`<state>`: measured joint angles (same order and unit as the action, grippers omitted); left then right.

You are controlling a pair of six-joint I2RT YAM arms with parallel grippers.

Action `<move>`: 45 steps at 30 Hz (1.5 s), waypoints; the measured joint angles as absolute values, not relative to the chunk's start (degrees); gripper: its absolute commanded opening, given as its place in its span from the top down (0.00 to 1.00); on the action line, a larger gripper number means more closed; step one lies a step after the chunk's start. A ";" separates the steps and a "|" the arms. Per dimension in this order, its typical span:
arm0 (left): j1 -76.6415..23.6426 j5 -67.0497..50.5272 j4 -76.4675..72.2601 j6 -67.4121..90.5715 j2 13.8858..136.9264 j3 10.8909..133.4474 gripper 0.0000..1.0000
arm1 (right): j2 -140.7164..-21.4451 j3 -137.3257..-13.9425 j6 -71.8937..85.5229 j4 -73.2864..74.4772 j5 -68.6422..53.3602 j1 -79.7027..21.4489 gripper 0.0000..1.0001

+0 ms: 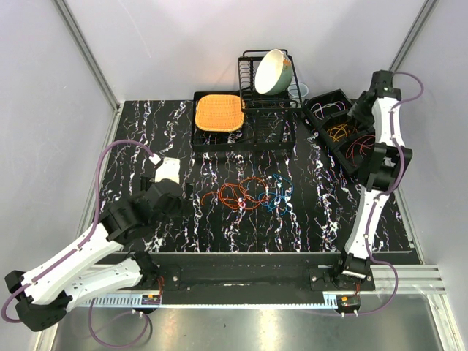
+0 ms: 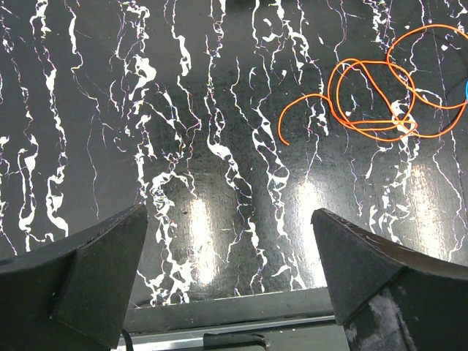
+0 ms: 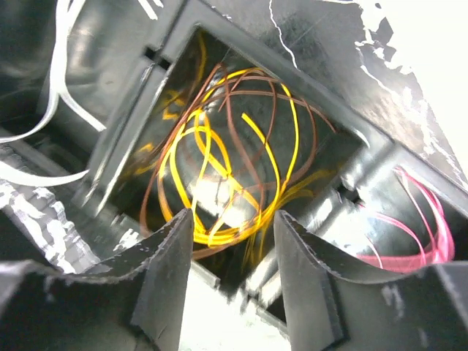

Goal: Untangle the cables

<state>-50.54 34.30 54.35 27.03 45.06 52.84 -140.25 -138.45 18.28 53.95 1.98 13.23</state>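
Note:
A tangle of thin orange and red cables (image 1: 241,194) lies on the black marbled table, joined on its right to blue cable loops (image 1: 280,194). My left gripper (image 1: 175,196) hovers left of the tangle, wide open and empty (image 2: 228,219). In the left wrist view the orange cable (image 2: 373,126) lies ahead to the upper right, apart from the fingers. My right gripper (image 1: 357,115) is over the black divided bin (image 1: 322,117), open and empty (image 3: 234,219). Yellow cables (image 3: 219,168) and brown ones (image 3: 307,139) lie in the compartment below it, and pink ones (image 3: 417,219) in the adjoining one.
A black dish rack holding a tilted bowl (image 1: 274,72) stands at the back. Left of it is a black tray with an orange mat (image 1: 218,112). The table's near rail shows in the left wrist view (image 2: 234,311). White strips (image 3: 44,110) lie in a left bin compartment.

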 measured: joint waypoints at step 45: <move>-46.85 22.33 33.82 50.39 94.59 65.49 0.23 | -82.50 -72.18 29.67 33.34 -14.81 -2.92 0.36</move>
